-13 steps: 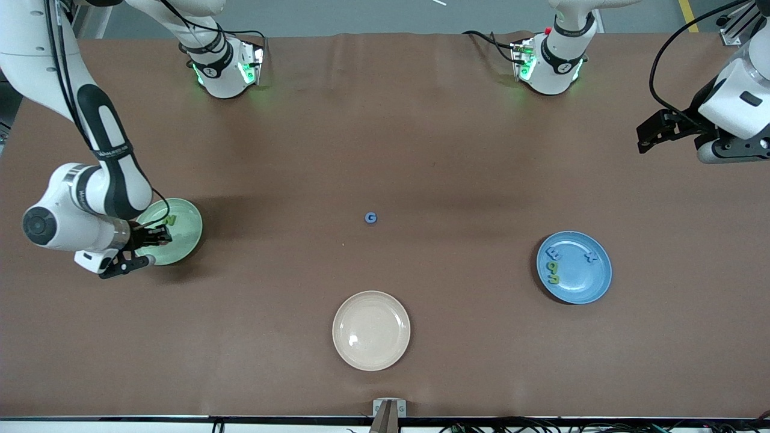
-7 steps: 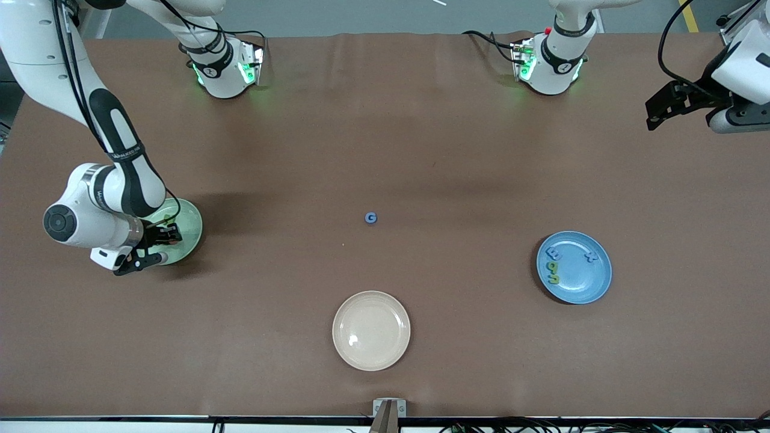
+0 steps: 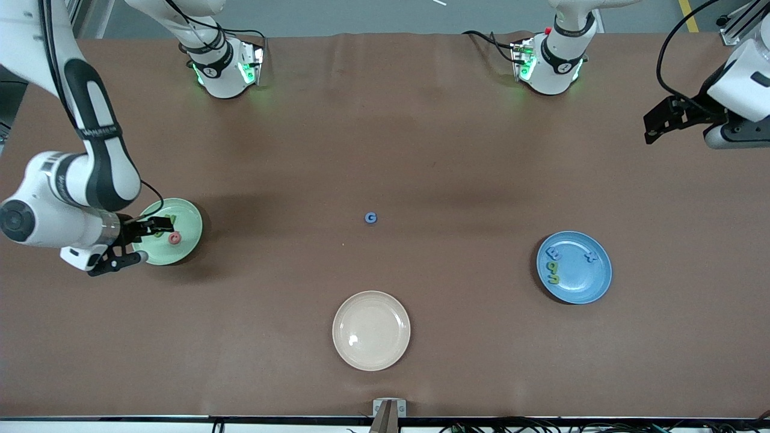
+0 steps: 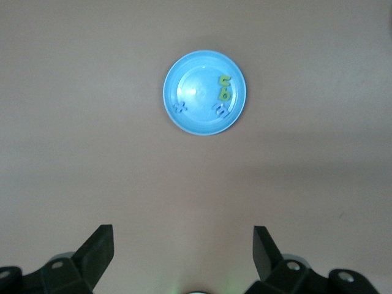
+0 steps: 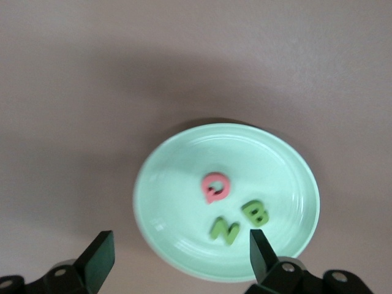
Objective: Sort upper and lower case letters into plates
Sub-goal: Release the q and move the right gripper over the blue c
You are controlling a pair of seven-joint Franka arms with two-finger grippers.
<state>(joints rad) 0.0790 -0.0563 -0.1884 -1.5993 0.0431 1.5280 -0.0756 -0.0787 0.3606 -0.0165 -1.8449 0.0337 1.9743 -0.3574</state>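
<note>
A brown cloth (image 3: 385, 150), faintly creased, covers the whole table. Above its top edge runs a grey floor (image 3: 361, 15), perhaps with a yellow line (image 3: 687, 15).

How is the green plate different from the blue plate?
The green plate is pale green and sits at the right arm's end of the table; the blue plate is blue and sits at the left arm's end. The green plate holds three letters, one pink and two green; the blue plate holds four, two blue and two green. The right end effector is over the green plate; nothing is over the blue plate. Both are round, shallow and look the same size.
</note>
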